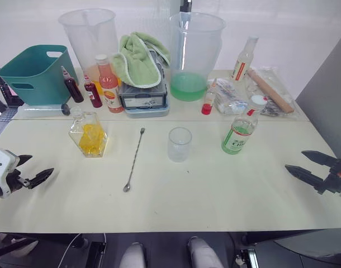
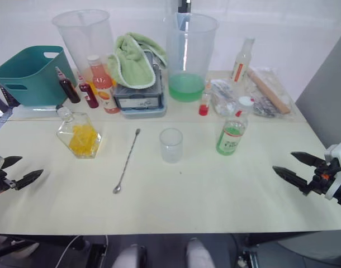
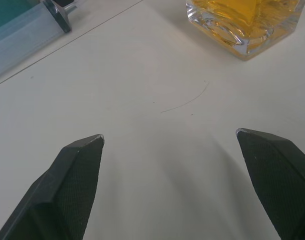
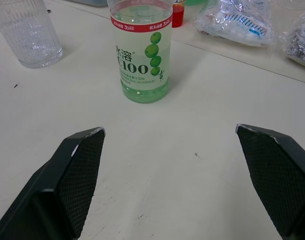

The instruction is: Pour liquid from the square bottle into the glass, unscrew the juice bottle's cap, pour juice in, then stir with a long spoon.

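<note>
I am looking down over a cream table that is carrying everything in the scene. Along its far edge two big clear jugs are standing, the left jug near a teal basket and the right jug holding green liquid; between them a green towel is lying over a grey box. A tall orange-pink bottle is standing just left of that box. On the open table, the square bottle is sitting upright to the left with yellow liquid inside and its stopper in. The juice bottle is standing upright to the right, its white cap on the neck. The glass is standing between the two bottles, nearer the juice bottle and apart from both. The spoon is lying flat between the square bottle and the glass, bowl end toward me, touching neither. My left gripper is hovering at the table's left edge with its fingers spread apart and nothing between them; in the left wrist view the square bottle's base is showing ahead of it. My right gripper is hovering at the right edge, likewise spread wide and holding nothing, and the right wrist view is showing it pointing toward the juice bottle, well short of it.
</note>
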Motion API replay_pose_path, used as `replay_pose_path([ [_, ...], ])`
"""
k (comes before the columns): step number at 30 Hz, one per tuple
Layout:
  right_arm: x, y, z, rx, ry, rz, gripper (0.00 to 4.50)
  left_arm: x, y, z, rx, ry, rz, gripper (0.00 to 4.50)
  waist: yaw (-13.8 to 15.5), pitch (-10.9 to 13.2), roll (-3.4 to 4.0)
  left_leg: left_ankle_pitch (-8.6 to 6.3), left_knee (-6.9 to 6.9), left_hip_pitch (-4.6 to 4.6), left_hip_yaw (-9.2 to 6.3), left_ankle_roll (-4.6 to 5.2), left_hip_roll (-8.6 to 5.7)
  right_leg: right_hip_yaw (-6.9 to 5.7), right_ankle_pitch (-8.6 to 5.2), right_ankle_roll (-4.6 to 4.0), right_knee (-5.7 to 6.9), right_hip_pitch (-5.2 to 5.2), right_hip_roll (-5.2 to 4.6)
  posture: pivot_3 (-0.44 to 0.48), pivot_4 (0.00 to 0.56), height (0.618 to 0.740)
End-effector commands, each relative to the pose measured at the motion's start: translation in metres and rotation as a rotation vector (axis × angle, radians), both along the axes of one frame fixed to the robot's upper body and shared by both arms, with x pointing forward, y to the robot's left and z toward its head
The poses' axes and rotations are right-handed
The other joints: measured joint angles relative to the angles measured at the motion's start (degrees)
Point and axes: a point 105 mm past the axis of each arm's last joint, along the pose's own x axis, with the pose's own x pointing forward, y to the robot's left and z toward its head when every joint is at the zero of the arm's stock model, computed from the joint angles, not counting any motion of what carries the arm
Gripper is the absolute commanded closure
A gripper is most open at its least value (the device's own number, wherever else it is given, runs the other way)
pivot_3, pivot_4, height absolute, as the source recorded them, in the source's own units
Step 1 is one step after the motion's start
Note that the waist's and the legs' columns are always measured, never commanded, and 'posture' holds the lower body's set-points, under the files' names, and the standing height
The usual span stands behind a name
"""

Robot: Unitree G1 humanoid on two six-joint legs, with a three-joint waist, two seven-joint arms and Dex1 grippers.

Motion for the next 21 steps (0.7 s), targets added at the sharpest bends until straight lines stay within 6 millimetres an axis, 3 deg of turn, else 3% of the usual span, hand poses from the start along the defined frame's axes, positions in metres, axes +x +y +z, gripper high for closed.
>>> replay_pose_path([
  [1,0.001,0.011,0.019,0.023,-0.037,0.057,0.05,0.005,0.000,0.020,-0.032,-0.066,0.008,0.00,0.0,0.0,0.00,0.00,0.00,0.00,0.00,0.00,0.00,0.00,0.00,0.00,0.00,0.00,0.00,0.000,0.150,0.727],
  [6,0.000,0.053,0.041,0.065,-0.008,0.273,0.05,-0.002,-0.019,0.028,-0.210,-0.110,-0.036,0.00,-0.3,0.0,0.03,0.00,0.01,0.00,0.00,0.00,0.01,0.01,0.00,0.00,0.05,0.01,0.00,0.000,0.150,0.727],
  [15,0.000,0.124,0.074,0.018,-0.002,0.619,0.05,-0.041,-0.045,0.022,-0.256,-0.209,0.045,0.00,-0.9,0.0,0.02,0.00,0.04,-0.03,-0.07,0.00,-0.01,-0.04,0.00,0.00,0.00,0.04,-0.05,0.000,0.150,0.727],
  [21,0.001,0.151,0.087,-0.005,-0.032,0.743,0.05,-0.050,-0.063,0.017,-0.247,-0.286,0.168,0.00,0.0,0.0,-0.05,0.00,0.16,-0.01,-0.10,0.00,0.00,-0.07,0.01,0.01,-0.04,0.07,-0.04,0.000,0.150,0.727],
])
